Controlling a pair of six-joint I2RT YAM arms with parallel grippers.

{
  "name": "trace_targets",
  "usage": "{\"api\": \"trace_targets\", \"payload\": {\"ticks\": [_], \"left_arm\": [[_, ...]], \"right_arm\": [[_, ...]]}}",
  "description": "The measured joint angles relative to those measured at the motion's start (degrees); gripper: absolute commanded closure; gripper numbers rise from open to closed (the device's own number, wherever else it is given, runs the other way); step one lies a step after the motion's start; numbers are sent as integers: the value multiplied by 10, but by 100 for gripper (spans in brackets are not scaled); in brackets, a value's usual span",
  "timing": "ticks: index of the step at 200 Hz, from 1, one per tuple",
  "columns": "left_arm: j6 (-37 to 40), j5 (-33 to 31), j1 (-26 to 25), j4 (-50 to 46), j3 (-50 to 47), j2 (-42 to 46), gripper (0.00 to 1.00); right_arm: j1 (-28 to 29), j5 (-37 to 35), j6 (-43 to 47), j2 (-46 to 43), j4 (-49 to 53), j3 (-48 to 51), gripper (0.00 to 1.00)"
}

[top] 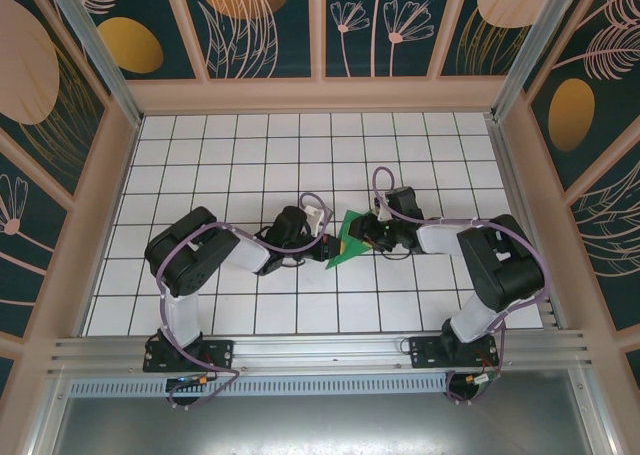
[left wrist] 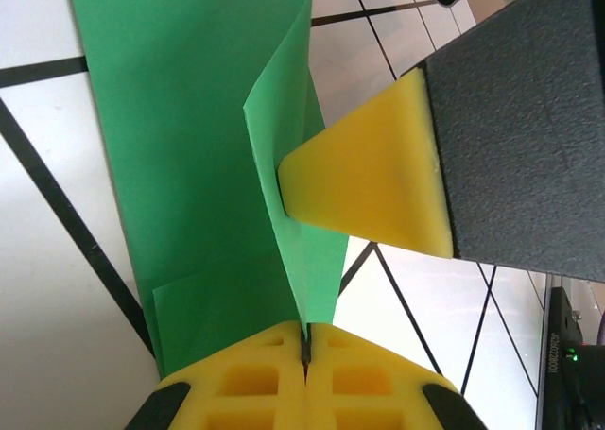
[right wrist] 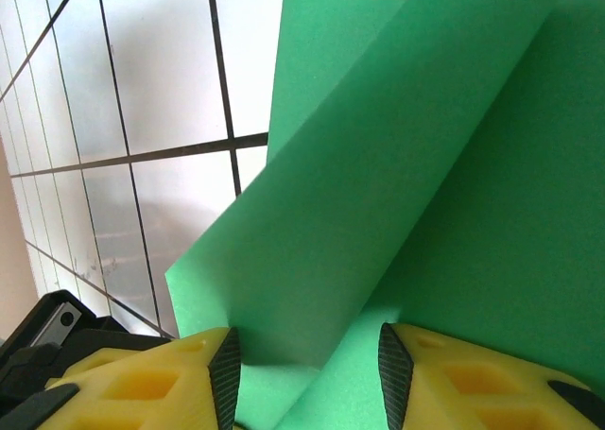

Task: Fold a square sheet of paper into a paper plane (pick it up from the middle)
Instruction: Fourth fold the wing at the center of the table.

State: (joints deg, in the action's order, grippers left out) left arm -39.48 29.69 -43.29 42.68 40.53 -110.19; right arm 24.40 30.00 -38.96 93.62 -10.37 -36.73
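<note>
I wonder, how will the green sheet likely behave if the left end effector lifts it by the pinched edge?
Probably floppy: the green sheet curves up into a standing flap rather than lying stiff. Likely very light and thin, since the left end effector is shut almost fully on it.

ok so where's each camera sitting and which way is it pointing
top: fixed above and behind, looking down at the tiled table; left arm and right arm show, bases at bottom
left wrist: on the left arm, looking along the left pincer, shut on the green paper; the other arm's yellow finger touches it
right wrist: looking along the open right pincer at the paper
shared: all three see the paper
</note>
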Motion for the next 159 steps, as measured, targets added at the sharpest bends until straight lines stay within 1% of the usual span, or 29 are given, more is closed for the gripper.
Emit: {"api": "trace_targets", "payload": {"ticks": [25,53,106,131,159], "left_arm": [[-3,3,3,-9,5,0,87],[-9,14,5,-12,11,-1,78],[-11,20,6,-20,19,-4,71],[-6,10,7,-45,18,5,68],[0,-15,7,-74,8,45,64]], "right_arm": [[0,-3,-6,3,3,-4,54],[0,-6,-11,9,12,-13,54],[5,-20,-28,19,33,-33,53],[5,-26,-37,22,47,-42,53],[7,-33,-45,24,57,-48,53]]}}
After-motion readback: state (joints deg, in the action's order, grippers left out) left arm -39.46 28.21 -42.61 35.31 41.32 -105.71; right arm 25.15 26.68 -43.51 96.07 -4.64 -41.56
